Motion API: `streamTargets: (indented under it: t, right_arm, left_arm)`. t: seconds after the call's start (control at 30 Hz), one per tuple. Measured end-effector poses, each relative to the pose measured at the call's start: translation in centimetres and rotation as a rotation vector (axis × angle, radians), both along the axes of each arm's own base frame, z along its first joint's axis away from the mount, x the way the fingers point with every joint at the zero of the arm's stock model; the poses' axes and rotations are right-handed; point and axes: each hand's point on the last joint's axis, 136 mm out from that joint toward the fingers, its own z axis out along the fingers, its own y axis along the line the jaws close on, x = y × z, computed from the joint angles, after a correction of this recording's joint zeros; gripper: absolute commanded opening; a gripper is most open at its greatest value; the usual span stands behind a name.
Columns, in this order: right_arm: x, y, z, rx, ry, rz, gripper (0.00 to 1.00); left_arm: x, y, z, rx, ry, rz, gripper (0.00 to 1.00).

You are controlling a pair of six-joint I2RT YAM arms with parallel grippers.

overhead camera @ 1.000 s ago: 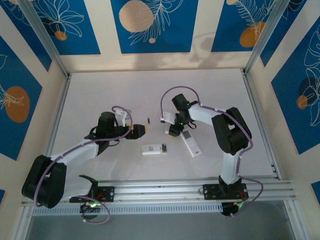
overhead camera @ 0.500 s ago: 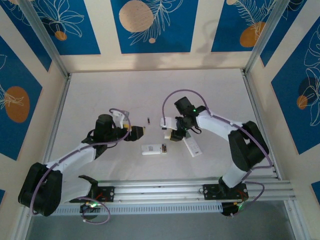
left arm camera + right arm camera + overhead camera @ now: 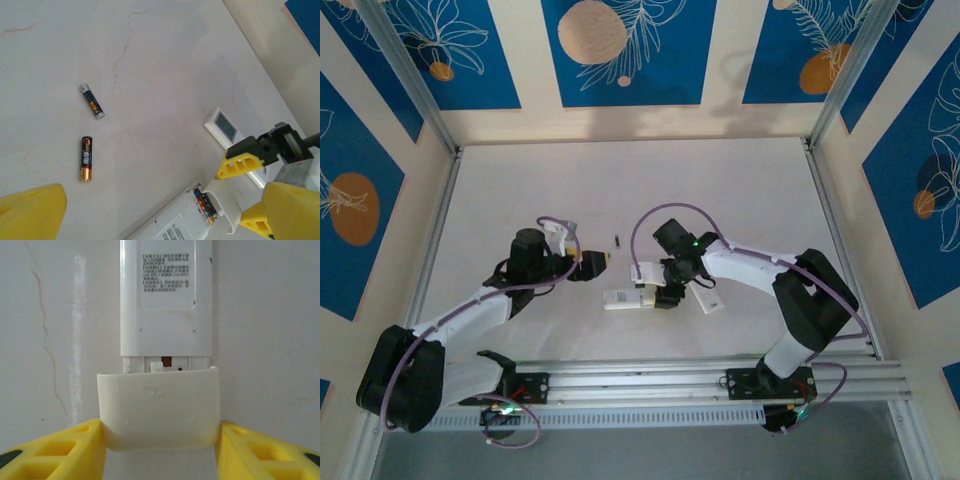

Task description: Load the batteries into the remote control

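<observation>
A white remote control (image 3: 623,298) (image 3: 166,297) lies face down near the middle of the table. Its open compartment holds batteries (image 3: 204,205). My right gripper (image 3: 658,296) (image 3: 159,440) is shut on the white battery cover (image 3: 159,407) (image 3: 223,199), which sits at the compartment end and partly overlaps it. Two loose batteries (image 3: 92,101) (image 3: 86,159) lie on the table beyond the remote; one of them (image 3: 617,241) also appears from above. My left gripper (image 3: 596,264) (image 3: 165,192) hovers open just left of the remote, nothing between its fingers.
A second white remote (image 3: 708,296) with a small display (image 3: 225,127) lies right of the first, partly under my right arm. Low walls border the white tabletop (image 3: 620,190), and a metal rail (image 3: 650,380) runs along the near edge.
My right gripper has carried the cover left and nearer, from beside the second remote to the end of the face-down remote. My left gripper has shifted only slightly.
</observation>
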Motion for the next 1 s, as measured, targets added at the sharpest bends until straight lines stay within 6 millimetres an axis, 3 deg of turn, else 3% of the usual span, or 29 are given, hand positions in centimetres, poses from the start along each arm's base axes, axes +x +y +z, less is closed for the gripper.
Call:
streamTargets:
  t: [0.17,0.4,0.73,0.9,1.0]
  right_arm:
    - [-0.2,-0.2,-1.8,-0.048,0.031,-0.004,0.55]
    - [0.3,0.2,-2.1,-0.055,0.019,-0.011,0.58]
    - [-0.4,0.3,-2.6,-0.072,0.043,-0.012,0.74]
    - [-0.2,0.3,-1.7,-0.052,0.049,-0.049,0.76]
    - [1.0,0.5,0.6,0.021,0.041,-0.160,0.75]
  left_arm:
    - [0.0,0.0,-0.1,0.001,0.002,0.000,1.00]
    - [0.0,0.0,-0.2,0.002,0.004,0.000,1.00]
    - [-0.1,0.1,-0.7,0.007,0.017,0.000,1.00]
    - [-0.3,0.1,-0.8,0.006,0.022,-0.003,1.00]
    - [-0.6,-0.1,-1.0,-0.003,0.038,-0.015,0.99]
